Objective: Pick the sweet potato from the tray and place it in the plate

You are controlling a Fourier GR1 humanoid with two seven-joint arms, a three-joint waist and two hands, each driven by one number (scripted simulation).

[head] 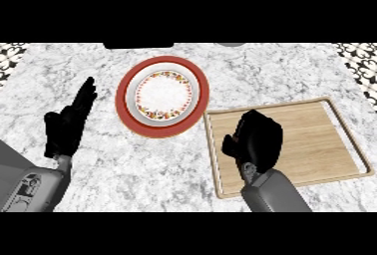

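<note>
A round plate with a red rim and a white, flower-patterned centre lies on the marble counter, left of the wooden tray. My right hand hangs over the tray's left part with its fingers curled downward. No sweet potato shows anywhere on the tray or plate, and the curled hand hides whatever it covers. My left hand rests open at the left, fingers straight and pointing up, well clear of the plate.
The tray's raised rim stands between my right hand and the plate. A dark object sits at the counter's far edge. Patterned tiles show at the upper corners.
</note>
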